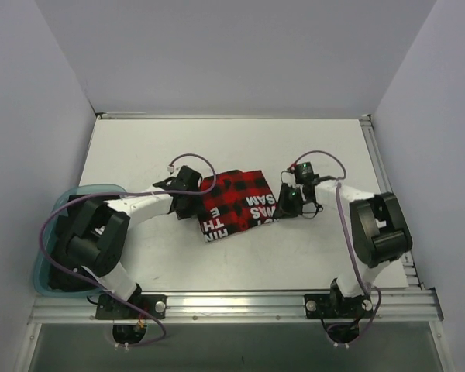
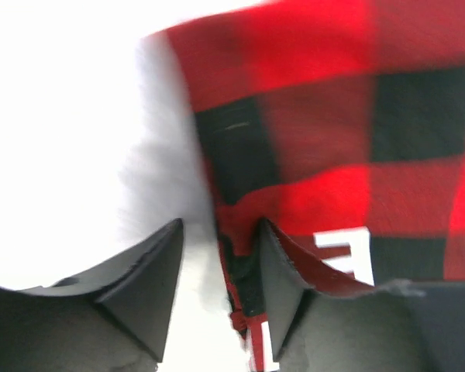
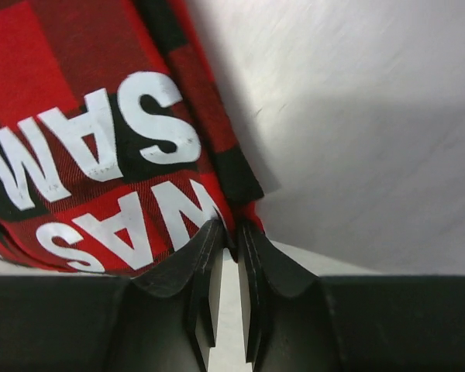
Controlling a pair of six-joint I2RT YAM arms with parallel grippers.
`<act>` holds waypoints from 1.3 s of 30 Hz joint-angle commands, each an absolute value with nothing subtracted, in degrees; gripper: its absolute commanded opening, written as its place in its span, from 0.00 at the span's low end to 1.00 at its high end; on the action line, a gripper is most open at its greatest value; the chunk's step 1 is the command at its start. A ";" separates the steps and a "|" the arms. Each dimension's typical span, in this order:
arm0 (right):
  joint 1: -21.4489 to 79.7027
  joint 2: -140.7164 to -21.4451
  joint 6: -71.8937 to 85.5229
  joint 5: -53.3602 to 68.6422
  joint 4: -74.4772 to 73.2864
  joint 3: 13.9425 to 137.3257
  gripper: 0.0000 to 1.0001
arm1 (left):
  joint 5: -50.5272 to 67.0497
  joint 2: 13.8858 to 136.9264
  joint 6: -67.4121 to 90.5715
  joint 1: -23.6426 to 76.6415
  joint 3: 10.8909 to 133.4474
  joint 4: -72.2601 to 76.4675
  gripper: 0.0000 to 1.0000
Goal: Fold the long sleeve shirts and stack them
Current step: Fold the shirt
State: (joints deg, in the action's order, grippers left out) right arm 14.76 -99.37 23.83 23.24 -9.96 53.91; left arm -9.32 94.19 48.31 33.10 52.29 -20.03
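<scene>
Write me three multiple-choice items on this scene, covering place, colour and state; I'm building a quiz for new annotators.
1. Where is the flannel shirt?
A. hanging off the far edge
B. on the table, between the left gripper and the right gripper
C. draped over the right arm

2. What colour is the shirt's lettering?
A. white
B. yellow
C. blue

3. How do the right gripper's jaws stand?
A. spread wide
B. nearly closed at the shirt's edge
C. out of view

Key:
1 B, the top view shows it folded between both grippers.
2 A, white letters fill the right wrist view.
3 B, only a slit parts the fingers there.
</scene>
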 commanded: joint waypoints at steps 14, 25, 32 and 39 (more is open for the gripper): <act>22.00 -64.26 37.18 15.82 -16.06 39.29 0.53 | -27.83 80.78 22.94 40.40 68.91 -34.28 0.97; 4.67 -48.27 34.98 25.93 -25.65 34.63 1.00 | -42.16 91.28 15.92 74.25 73.28 -28.65 0.97; 0.44 -43.07 36.12 22.15 -29.44 33.31 1.00 | -47.11 107.21 8.80 80.24 80.93 -27.25 0.92; -3.16 -41.57 35.77 23.02 -30.24 32.08 1.00 | -46.49 116.27 7.03 81.12 83.76 -26.19 0.87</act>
